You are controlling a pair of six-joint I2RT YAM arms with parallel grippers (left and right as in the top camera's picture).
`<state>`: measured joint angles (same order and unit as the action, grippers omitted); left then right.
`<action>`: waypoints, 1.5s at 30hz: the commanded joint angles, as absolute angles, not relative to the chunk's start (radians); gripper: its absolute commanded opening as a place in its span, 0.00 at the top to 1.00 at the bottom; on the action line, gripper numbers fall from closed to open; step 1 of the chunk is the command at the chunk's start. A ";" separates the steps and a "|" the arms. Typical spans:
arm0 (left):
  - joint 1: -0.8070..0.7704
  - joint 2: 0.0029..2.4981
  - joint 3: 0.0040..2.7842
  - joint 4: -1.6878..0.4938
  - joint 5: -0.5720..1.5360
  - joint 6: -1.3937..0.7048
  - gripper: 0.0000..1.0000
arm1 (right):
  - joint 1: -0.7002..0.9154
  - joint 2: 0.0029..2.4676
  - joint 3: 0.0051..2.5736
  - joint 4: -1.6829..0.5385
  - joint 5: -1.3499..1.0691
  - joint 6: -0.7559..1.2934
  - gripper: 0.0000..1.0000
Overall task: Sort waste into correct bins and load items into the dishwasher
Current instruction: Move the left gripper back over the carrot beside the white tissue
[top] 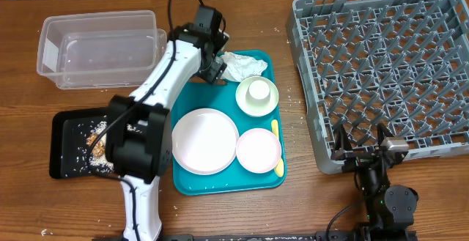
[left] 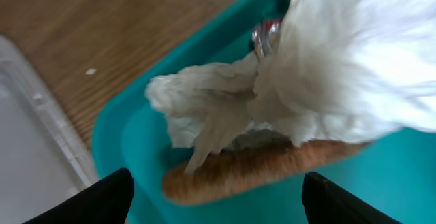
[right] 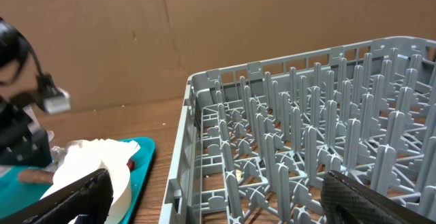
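where overhead hides it, stick [left: 272, 164] beneath napkin [left: 340, 67], left gripper [left: 218, 191] and right gripper [right: 214, 186] spread, empty

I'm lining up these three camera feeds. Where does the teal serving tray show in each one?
Overhead: the teal rectangular plastic serving tray lies near the centre, slightly left, with dishes on it.
Left wrist: one rounded corner of the tray runs from lower left to upper middle, seen close up.
Right wrist: only a corner of the tray shows at lower left.
Shared landmark: the brown wooden table bordering the tray.
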<state>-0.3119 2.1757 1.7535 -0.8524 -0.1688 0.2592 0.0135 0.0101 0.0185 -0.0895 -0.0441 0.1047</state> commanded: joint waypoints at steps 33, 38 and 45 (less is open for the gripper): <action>-0.306 2.245 1.842 -0.995 -0.084 0.320 0.25 | 0.011 0.003 0.008 -0.081 -0.034 0.104 0.00; -0.297 2.246 1.842 -0.960 -0.083 0.338 0.25 | 0.011 0.003 0.008 -0.081 -0.034 0.104 0.00; -0.273 2.254 1.841 -0.928 -0.003 0.371 0.12 | 0.011 0.003 0.008 -0.081 -0.034 0.104 0.00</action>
<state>-0.2897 2.2353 1.8187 -0.9283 -0.0643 0.3412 0.0135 0.0101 0.0185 -0.0887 -0.0441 0.1040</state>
